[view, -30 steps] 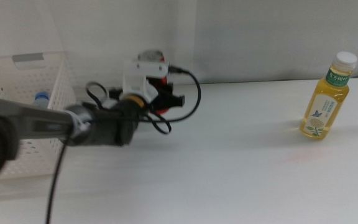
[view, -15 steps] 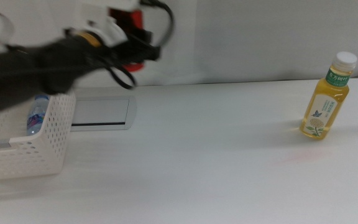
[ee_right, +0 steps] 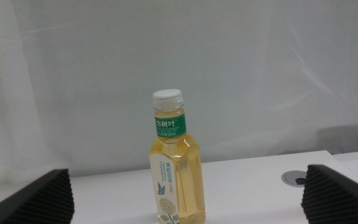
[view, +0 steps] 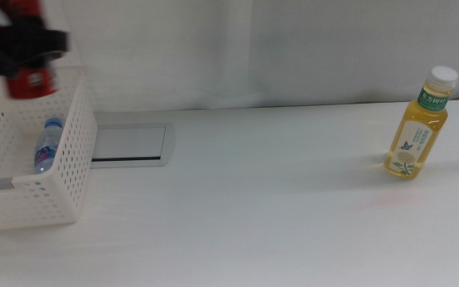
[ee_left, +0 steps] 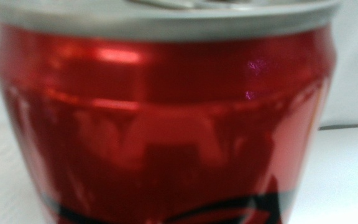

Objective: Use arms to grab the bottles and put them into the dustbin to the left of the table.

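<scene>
Left hand [view: 24, 48] up in the far left corner of the middle view, black fingers clamped on the slim red metal can [view: 29, 80], hovering above the white perforated plastic basket [view: 54, 187]. Can upright, long axis vertical, silver rim on top; fills the whole left wrist view [ee_left: 160, 124], glossy and smooth with a black swoosh low down. Straight below that hand, inside the basket: small clear water bottle with blue cap [view: 46, 145], lying tilted, cap toward the far wall. Well off across the plain white tabletop [view: 253, 199]: tall yellow tea bottle with white cap and green label [view: 417, 123], standing upright, cap up. Right hand [ee_right: 185, 193] spread wide, ribbed dark pads at both edges of its wrist view, gripping nothing, tea bottle [ee_right: 174, 165] dead ahead between them.
</scene>
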Tool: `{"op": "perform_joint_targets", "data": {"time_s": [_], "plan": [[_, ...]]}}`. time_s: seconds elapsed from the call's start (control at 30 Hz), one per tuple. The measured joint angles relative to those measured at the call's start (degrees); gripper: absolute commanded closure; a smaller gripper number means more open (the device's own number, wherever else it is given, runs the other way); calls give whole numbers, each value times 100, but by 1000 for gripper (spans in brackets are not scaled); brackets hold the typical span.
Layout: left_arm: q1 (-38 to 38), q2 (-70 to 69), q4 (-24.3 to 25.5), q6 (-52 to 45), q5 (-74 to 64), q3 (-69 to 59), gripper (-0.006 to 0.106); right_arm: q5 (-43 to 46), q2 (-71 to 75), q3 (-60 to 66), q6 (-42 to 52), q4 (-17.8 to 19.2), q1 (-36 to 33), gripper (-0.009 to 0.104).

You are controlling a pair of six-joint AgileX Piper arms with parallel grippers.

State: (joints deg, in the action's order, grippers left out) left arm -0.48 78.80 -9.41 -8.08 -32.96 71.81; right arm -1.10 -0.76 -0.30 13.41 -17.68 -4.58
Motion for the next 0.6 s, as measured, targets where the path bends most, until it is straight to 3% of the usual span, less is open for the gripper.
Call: {"op": "perform_joint_targets", "data": {"time_s": [0.17,0.6], "plan": [[510,0,862,808,-646,41,103,0,0,0,0,0,0,-8],[664,1241,1457,1178,-932,69,103,0,0,0,-26,-10,0,-8]]}}
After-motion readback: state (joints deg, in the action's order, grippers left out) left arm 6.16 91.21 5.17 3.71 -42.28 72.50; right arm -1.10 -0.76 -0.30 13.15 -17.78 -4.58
